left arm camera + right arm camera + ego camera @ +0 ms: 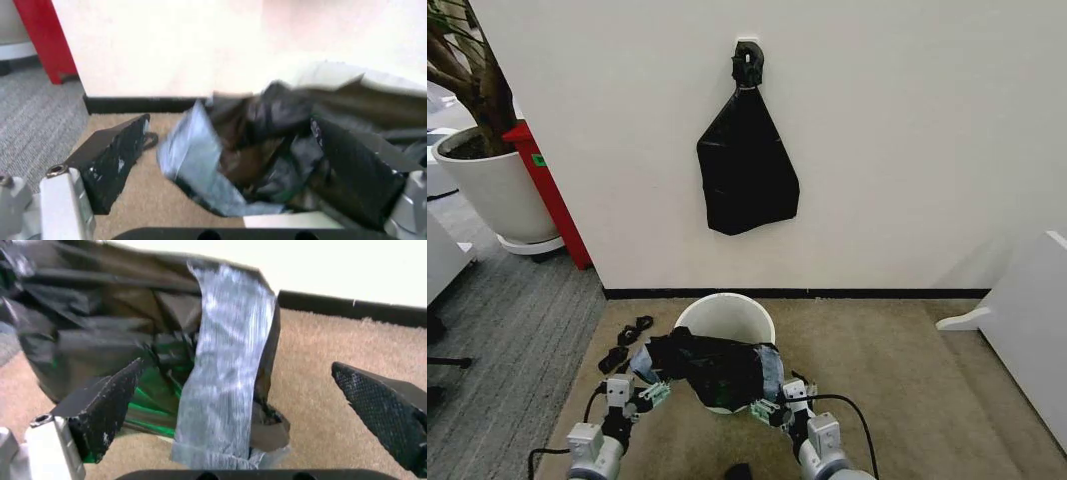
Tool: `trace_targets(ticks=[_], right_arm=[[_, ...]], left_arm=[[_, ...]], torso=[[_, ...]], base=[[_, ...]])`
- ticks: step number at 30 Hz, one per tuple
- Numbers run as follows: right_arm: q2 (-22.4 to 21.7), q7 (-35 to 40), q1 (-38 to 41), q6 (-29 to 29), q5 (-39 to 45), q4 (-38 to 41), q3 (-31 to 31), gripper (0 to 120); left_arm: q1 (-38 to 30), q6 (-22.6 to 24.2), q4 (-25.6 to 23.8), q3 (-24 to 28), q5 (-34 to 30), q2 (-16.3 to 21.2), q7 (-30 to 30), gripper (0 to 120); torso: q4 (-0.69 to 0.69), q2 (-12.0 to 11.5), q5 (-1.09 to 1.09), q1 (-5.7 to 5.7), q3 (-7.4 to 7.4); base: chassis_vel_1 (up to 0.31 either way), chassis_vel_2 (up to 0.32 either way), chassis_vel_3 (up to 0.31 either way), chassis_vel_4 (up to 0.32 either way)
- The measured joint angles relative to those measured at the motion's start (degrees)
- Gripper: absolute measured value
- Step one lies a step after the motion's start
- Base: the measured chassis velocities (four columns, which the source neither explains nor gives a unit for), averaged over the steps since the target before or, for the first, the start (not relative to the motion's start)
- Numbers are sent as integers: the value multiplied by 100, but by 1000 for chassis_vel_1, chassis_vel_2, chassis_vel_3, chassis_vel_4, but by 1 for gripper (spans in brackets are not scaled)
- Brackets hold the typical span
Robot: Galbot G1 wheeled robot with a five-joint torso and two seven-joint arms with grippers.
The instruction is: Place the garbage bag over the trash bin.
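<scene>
Both grippers sit at the near rim of the trash bin (724,318), left gripper (649,392) and right gripper (770,408) with fingers spread apart, gripping nothing. Garbage bag (712,365) is draped over the bin's near edge, far rim bare. Step looks like draping; next likely needs regrasping the bag mouth and stretching it over the far rim.
</scene>
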Motion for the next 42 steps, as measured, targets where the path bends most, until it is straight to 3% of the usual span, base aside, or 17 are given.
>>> trace_targets(ticks=[7, 11, 15, 17, 18, 21, 24, 25, 28, 32, 42], right_arm=[[67, -99, 10, 314, -366, 181, 108, 100], [-34, -446, 553, 501, -788, 228, 312, 100], [-486, -559, 1734, 339, -682, -7, 3, 100], [-859, -762, 2964, 159, -378, -513, -618, 100], [-859, -762, 2964, 159, -378, -513, -618, 100], [-1029, -1697, 4447, -233, 3, -1167, -1335, 100], [-906, -3081, 5907, -770, 29, -2029, -2296, 100], [-906, -3081, 5907, -770, 29, -2029, -2296, 100], [-690, -3799, 6988, -1047, 85, -2654, -3234, 100], [-351, -3972, 7794, -1098, 535, -3371, -4245, 100], [263, -3884, 8314, -982, 1115, -4619, -5041, 100]], left_arm=[[173, -156, -297, -108, 121, -164, -95, 97], [94, -218, -513, -281, 188, -334, -154, 97], [-6, -171, -646, -459, 456, -609, -294, 97], [-48, 25, -709, -588, 603, -851, -531, 99], [-48, 25, -709, -588, 603, -851, -531, 99], [-132, 227, -692, -833, 580, -1003, -670, 99], [-232, 321, -525, -1185, 396, -906, -727, 99], [-232, 321, -525, -1185, 396, -906, -727, 99], [-228, 370, -467, -1362, 289, -767, -734, 99], [-216, 405, -418, -1381, 259, -782, -729, 99], [-237, 337, -197, -1118, 372, -921, -709, 99]], torso=[[-1, 0, 0, 0, 0], [-2, 0, 1, 0, 0], [-1, 0, 0, 0, 1], [0, 0, 0, 0, 1], [0, 0, 0, 0, 1], [2, 0, 0, 0, 2], [1, -1, 0, 0, 3], [1, -1, 0, 0, 3], [2, -1, -3, 1, 2], [1, -1, -2, 1, 2], [-1, -1, 0, 0, 1]], base=[[0, 0, 0, 0], [0, 0, 0, 0], [0, 0, 0, 0], [0, 0, 0, 0], [0, 0, 0, 0], [0, 0, 0, 0], [0, 0, 0, 0], [0, 0, 0, 0], [0, 0, 0, 0], [0, 0, 0, 0], [0, 0, 0, 0]])
